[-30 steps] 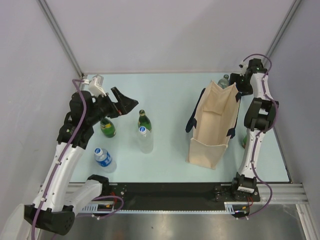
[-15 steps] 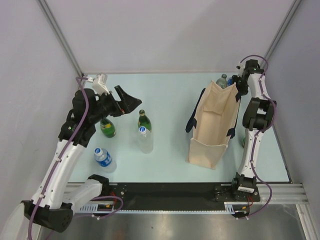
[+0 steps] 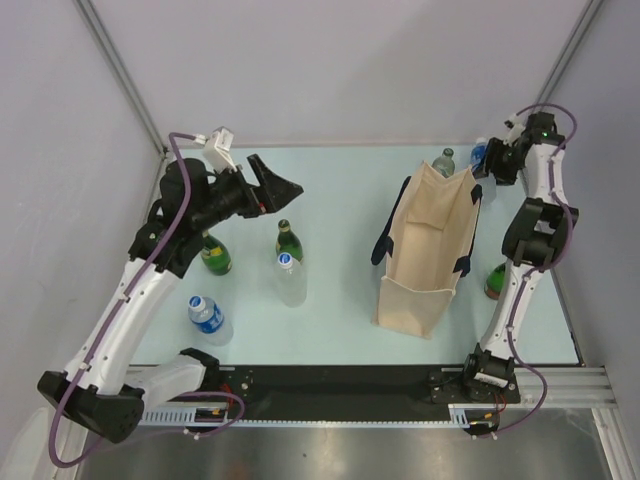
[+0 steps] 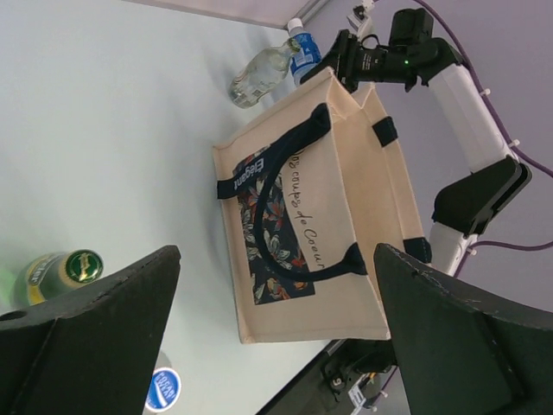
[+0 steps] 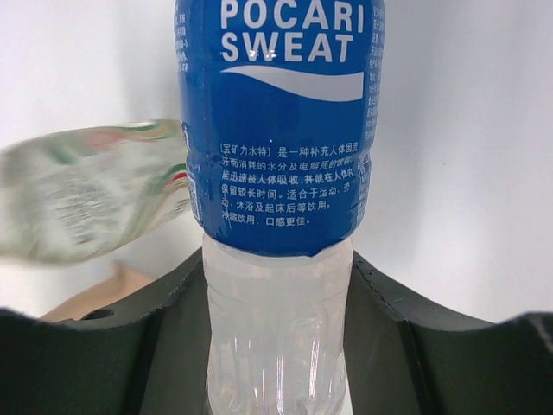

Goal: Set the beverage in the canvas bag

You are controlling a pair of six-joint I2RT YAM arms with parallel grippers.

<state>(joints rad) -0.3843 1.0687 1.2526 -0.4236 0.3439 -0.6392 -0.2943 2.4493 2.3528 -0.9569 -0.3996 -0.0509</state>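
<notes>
The right gripper [image 5: 276, 363] is closed tight around a Pocari Sweat bottle [image 5: 281, 130]. The bottle is just behind the far end of the canvas bag [image 3: 425, 250], not inside yet. The bag looks empty. The left gripper [image 3: 283, 185] is wide open and holds nothing, well off to the bag's left. The putting-in part is not done.

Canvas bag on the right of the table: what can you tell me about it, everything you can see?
The bag is a boxy beige canvas tote with dark navy strap handles, one lettered "Elegant". One side carries a navy floral patch and script lettering. It stands upright on the pale table, mouth open, and looks empty from above. Only the table visibly touches it.
</notes>
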